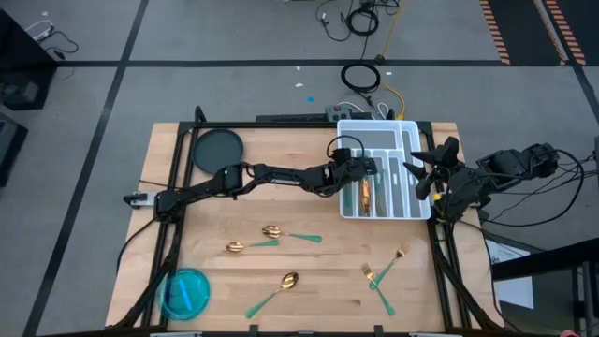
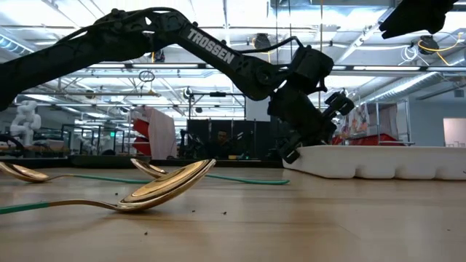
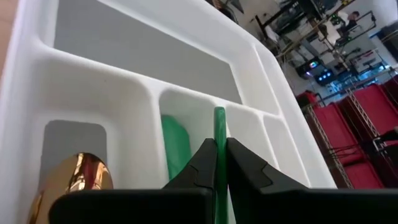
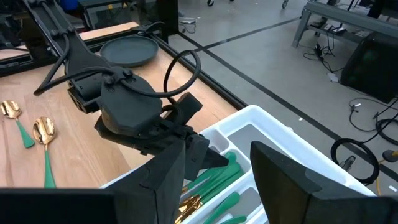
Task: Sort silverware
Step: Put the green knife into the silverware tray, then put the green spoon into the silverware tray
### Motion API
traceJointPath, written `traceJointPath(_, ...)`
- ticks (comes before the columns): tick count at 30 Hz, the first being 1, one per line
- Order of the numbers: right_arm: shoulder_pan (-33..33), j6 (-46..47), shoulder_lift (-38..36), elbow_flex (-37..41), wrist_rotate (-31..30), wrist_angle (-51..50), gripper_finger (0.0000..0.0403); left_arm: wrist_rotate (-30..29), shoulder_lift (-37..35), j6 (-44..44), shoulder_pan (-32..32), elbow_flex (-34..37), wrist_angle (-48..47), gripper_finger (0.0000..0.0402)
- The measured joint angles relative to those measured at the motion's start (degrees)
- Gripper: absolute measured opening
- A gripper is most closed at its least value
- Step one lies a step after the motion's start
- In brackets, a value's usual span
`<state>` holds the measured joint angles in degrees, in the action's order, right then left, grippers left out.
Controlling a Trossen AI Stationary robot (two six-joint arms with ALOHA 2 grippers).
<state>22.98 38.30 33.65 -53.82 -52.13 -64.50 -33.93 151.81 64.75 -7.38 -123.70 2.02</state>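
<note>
The white divided tray (image 1: 409, 126) sits at the table's far right. The left gripper (image 1: 354, 169) hangs over its left compartments, pinching a green handle (image 3: 219, 134); this looks like the drop-off step. Next it should part its fingers to let the piece settle. The right gripper (image 1: 423, 174) waits spread over the tray's right edge. Spoons (image 1: 271, 230) and forks (image 1: 379, 273) lie loose nearer.

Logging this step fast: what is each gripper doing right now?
Left gripper: jaws shut on a green-handled utensil over the white tray.
Right gripper: jaws open, holding nothing, above the tray's right side.
</note>
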Motion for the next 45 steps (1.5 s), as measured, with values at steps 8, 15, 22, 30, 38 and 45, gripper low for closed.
traceJointPath(8, 0.0, -0.2, 0.0, 0.0, 0.1, 0.0, 0.0176, 4.0, 0.0, -2.3, -0.6, 0.0, 0.2, 0.0042)
traceJointPath(15, 0.0, -0.2, 0.0, 0.0, 0.0, 0.0, 0.0176, 7.1, 0.0, -5.6, -0.6, -0.1, 0.0, 0.0105)
traceJointPath(22, 0.0, -0.2, 0.0, 0.0, 0.0, 0.0, 0.0176, 10.9, -1.0, -5.6, -0.7, -0.1, -1.8, 0.0151)
traceJointPath(30, 0.0, -0.2, 0.0, 0.0, 0.0, 0.0, 0.0176, 17.4, -5.6, -12.8, -1.9, -0.1, -8.1, 0.0160)
traceJointPath(38, 0.0, -0.5, 0.0, 0.0, 0.0, 0.0, 0.0176, 22.2, -15.3, -35.8, -3.9, -0.2, -16.7, 0.0160)
traceJointPath(45, 0.0, -0.7, 0.0, 0.0, 0.2, 0.0, 0.0176, 34.0, -25.1, -52.8, -5.3, -0.2, -37.8, 0.0160)
